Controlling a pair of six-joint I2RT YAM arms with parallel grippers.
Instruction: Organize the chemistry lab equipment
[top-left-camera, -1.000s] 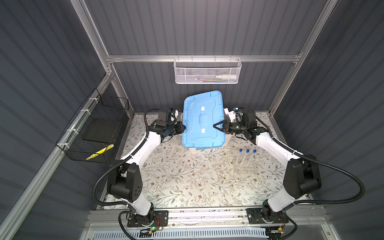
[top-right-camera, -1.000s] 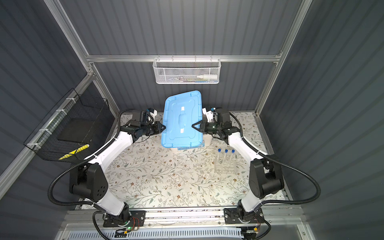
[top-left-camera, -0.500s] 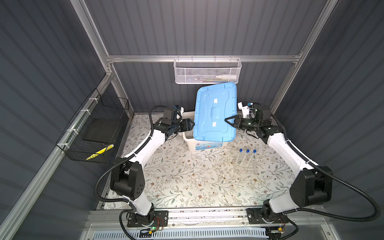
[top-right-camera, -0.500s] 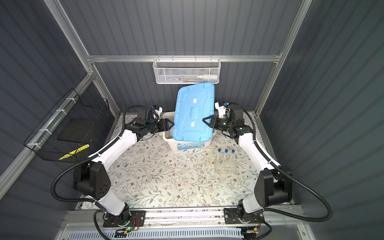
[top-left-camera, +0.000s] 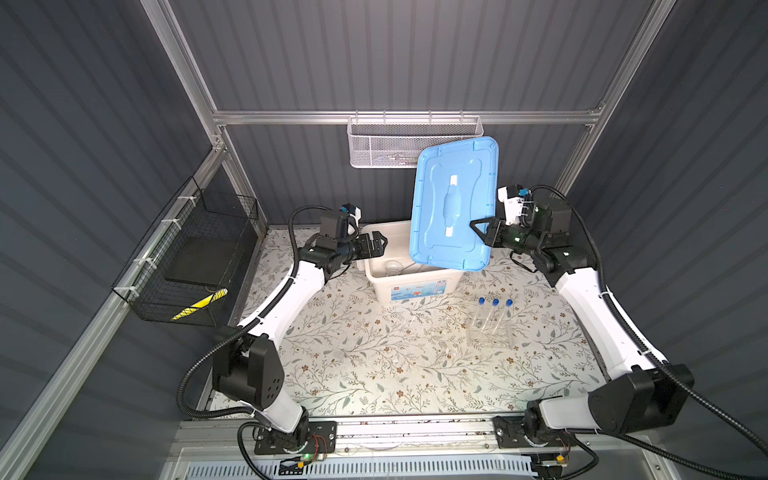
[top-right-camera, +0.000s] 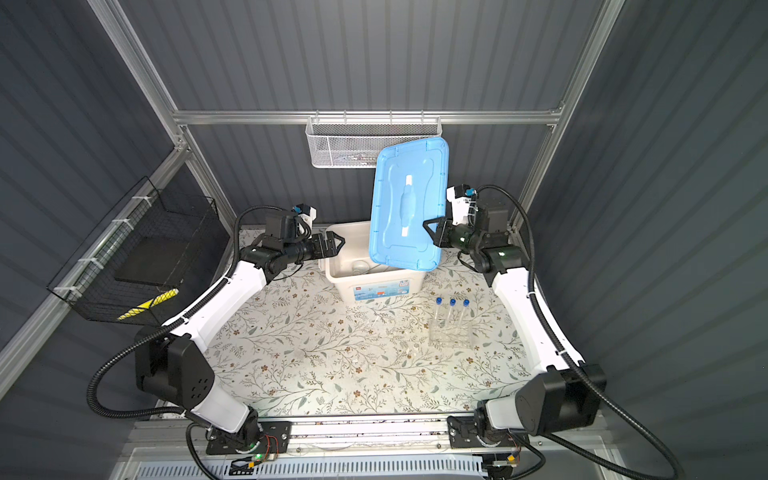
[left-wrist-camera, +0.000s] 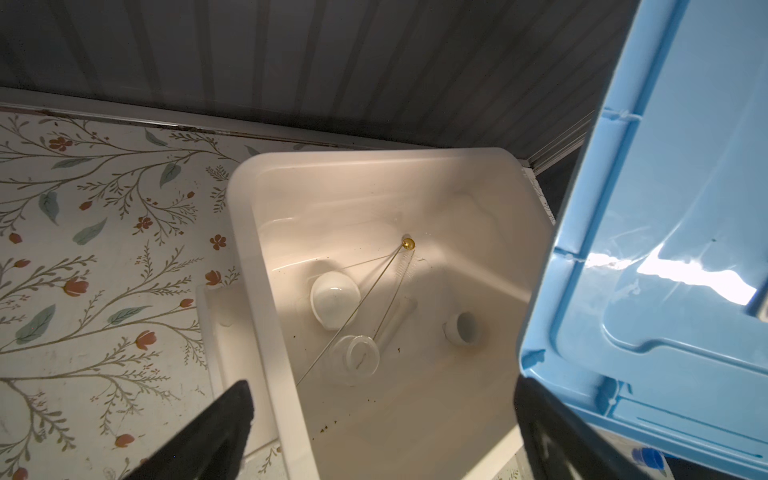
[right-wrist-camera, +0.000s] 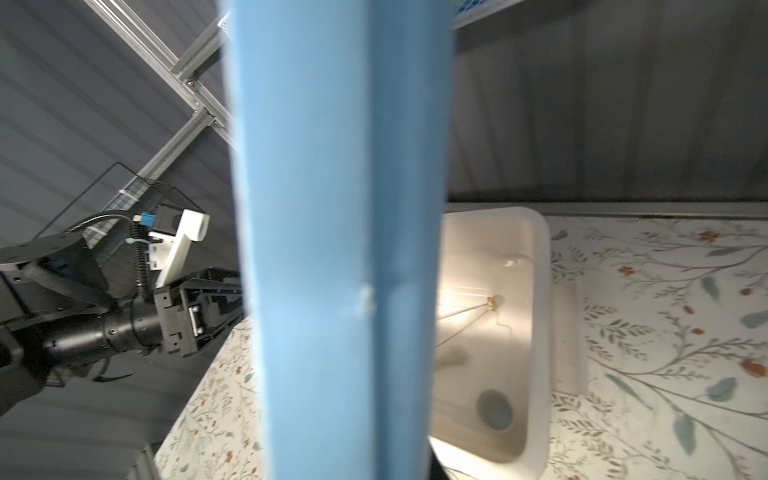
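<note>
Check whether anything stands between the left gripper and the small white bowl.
Nothing visible does. The blue lid, held up by the right gripper, overhangs only the tub's right side; the small white bowl lies uncovered below the open left gripper.

lid (top-left-camera: 453, 203) hides half tub (top-left-camera: 415, 286), rack (top-left-camera: 488, 336) faint

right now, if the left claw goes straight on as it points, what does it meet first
Probably the inside of the open white tub; the tilted blue plastic lid held by the right claw is off to the right.
</note>
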